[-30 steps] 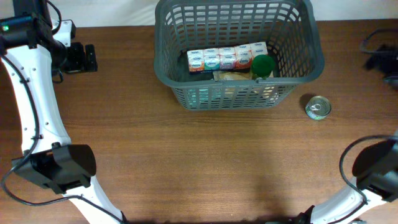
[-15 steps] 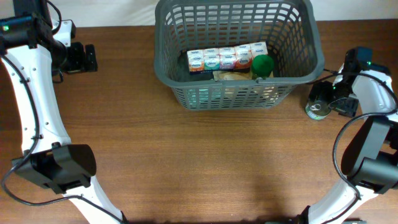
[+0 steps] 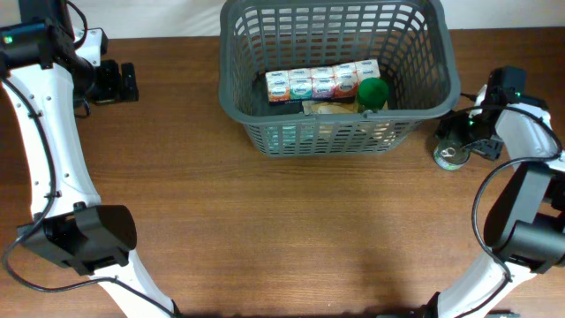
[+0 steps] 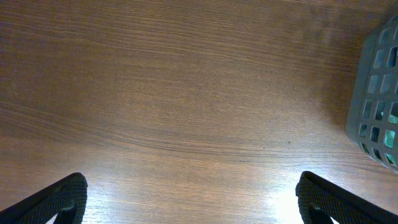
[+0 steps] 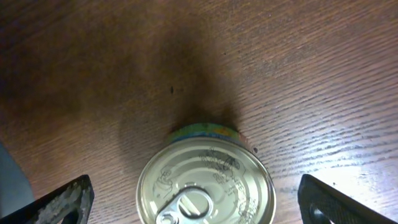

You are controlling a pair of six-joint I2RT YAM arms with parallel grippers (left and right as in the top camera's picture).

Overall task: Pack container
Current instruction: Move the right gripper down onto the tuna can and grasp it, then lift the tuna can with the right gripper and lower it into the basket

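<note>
The container, a large dark grey slotted basket, stands at the table's back middle and shows at the right edge of the left wrist view. It holds a row of small cartons and a green-lidded jar. A small metal tin can stands on the table just right of the basket. My right gripper is open above the can, which sits between its fingers in the right wrist view. My left gripper is open and empty at the far left, over bare wood.
The brown wooden table stretches in front of the basket. A white backdrop runs along the table's far edge. The arm bases stand at the front left and front right corners.
My right arm came in from the far right and now hovers over the tin can, shifting slightly toward the basket. The left arm has not moved.
</note>
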